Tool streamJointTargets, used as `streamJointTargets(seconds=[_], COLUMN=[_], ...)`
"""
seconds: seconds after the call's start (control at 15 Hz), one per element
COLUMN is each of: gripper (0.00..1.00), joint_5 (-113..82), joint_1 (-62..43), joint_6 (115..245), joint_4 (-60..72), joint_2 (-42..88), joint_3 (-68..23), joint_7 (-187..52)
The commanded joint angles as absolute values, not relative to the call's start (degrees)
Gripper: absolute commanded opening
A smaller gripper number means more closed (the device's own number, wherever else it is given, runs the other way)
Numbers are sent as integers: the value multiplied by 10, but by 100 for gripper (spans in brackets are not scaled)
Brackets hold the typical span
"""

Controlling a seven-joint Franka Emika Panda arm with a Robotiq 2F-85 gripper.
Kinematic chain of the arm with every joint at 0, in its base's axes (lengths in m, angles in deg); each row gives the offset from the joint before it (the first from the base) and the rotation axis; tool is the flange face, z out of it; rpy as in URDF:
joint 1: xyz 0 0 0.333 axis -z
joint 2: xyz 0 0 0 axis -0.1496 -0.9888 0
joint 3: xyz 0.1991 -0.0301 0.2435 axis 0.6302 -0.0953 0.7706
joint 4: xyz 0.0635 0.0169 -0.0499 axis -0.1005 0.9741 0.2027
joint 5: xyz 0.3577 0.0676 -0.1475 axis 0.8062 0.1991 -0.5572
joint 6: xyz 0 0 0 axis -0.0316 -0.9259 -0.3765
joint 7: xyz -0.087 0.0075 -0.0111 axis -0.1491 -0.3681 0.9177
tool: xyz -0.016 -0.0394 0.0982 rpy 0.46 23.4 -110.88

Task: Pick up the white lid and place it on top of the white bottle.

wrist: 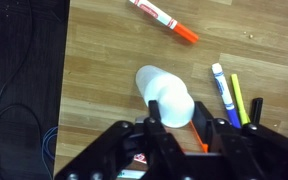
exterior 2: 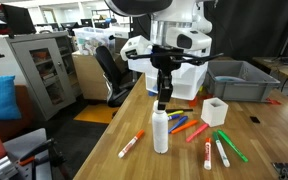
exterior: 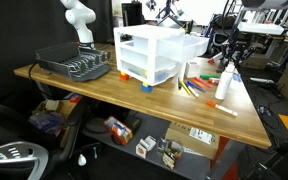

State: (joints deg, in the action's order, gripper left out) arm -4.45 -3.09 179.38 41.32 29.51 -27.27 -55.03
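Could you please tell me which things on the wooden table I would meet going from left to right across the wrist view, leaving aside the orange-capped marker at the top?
Slim white plastic bottle → white marker with a blue cap → yellow marker → black marker.

A: Classify the location.
B: Robotics laboratory inside an open-plan office. Indicators: long wooden workbench (exterior: 104, 90); white jointed robot arm (exterior: 79, 20) beyond it; grey metal storage cabinet (exterior 2: 39, 70); black swivel office chair (exterior 2: 109, 68).
A: Further evidence?
B: Rows of desks under ceiling strip lights in the background; labelled cardboard boxes (exterior: 199, 136) stored beneath the workbench.
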Motion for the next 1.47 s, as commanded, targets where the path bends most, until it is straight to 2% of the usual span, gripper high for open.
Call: streamJointTargets(seconds=[0.0,0.47,1.4], gripper=[13,13,13], joint_5=[-67,-86,-79], joint_1=[-31,-29,-28], joint_6=[1769,1740,1800], joint_4=[412,410,410], joint_2=[307,306,284], joint_3=[-275,-273,-269], joint_7=[-528,-517,-540])
